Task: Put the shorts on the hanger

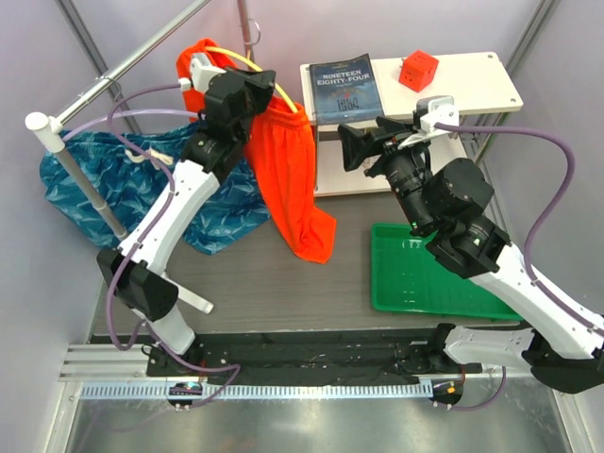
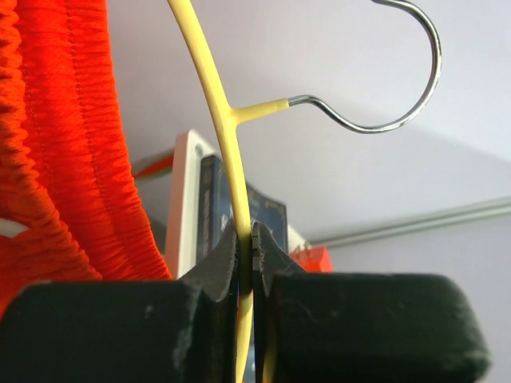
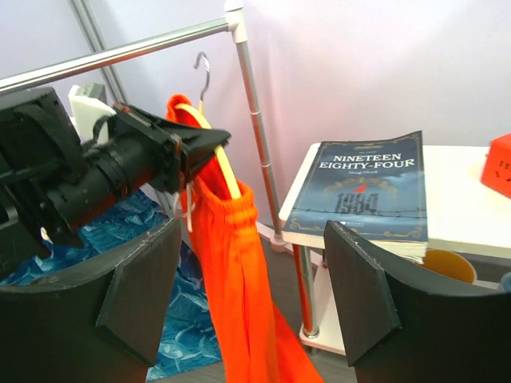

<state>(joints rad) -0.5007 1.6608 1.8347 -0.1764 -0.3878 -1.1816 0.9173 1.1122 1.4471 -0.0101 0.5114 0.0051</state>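
Note:
The orange-red shorts (image 1: 288, 175) hang by their waistband from the yellow hanger (image 1: 274, 87), which is held up in the air at the back left. My left gripper (image 1: 243, 94) is shut on the hanger's bar. The left wrist view shows the fingers (image 2: 227, 259) pinching the yellow bar (image 2: 215, 104), below the metal hook (image 2: 399, 88), with the shorts (image 2: 72, 159) to the left. My right gripper (image 1: 354, 146) is open and empty, just right of the shorts. In the right wrist view the shorts (image 3: 231, 271), the hanger (image 3: 225, 167) and its hook (image 3: 204, 68) lie ahead of its spread fingers (image 3: 140, 295).
Blue wave-patterned shorts (image 1: 132, 179) lie at the left under a metal rail (image 1: 123, 61). A white shelf (image 1: 472, 71) at the back right holds a book (image 1: 342, 87) and a red cube (image 1: 418, 70). A green tray (image 1: 429, 274) lies at the right.

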